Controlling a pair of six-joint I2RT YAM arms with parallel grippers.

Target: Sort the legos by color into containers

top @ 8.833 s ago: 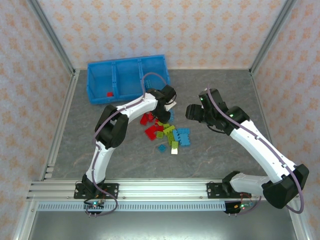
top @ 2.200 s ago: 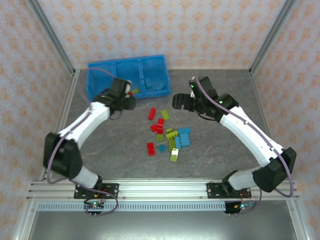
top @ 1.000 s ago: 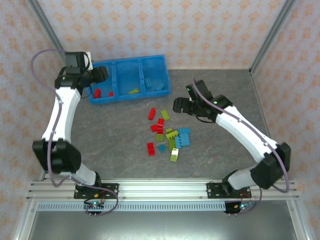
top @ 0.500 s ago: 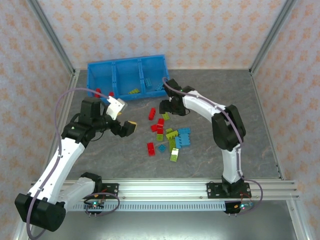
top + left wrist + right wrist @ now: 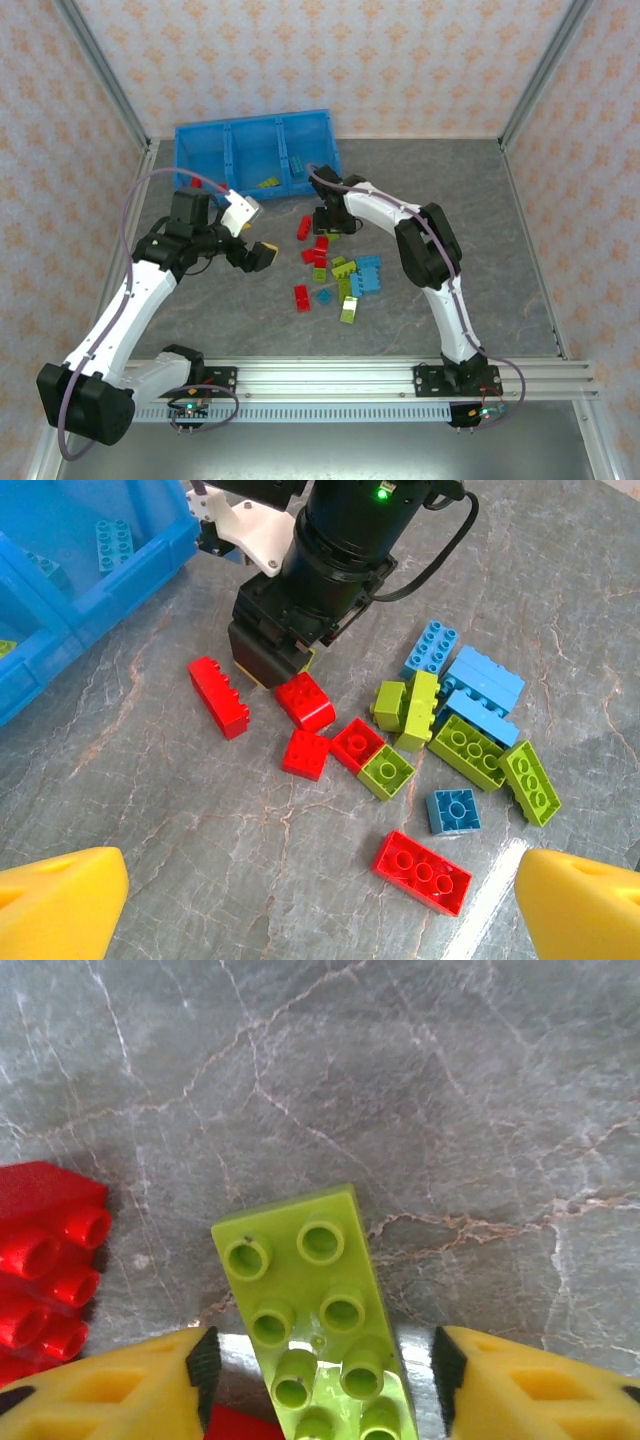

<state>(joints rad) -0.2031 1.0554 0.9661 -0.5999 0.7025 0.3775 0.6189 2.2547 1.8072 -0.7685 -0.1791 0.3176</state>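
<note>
Legos [image 5: 340,272] still lie loose; my right gripper [image 5: 322,1365] has dropped, open, astride a lime brick [image 5: 300,1290], while my left gripper [image 5: 320,900], back from the tray [image 5: 250,150], gapes empty: green next, I judge.

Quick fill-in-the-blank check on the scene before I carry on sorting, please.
1. The brick between the right gripper's fingertips is ___ in color.
2. The left gripper is ___, with nothing between its fingertips.
3. The compartment of the tray nearest the right gripper holds legos colored ___.

Missing words: lime green; open; light blue.
</note>
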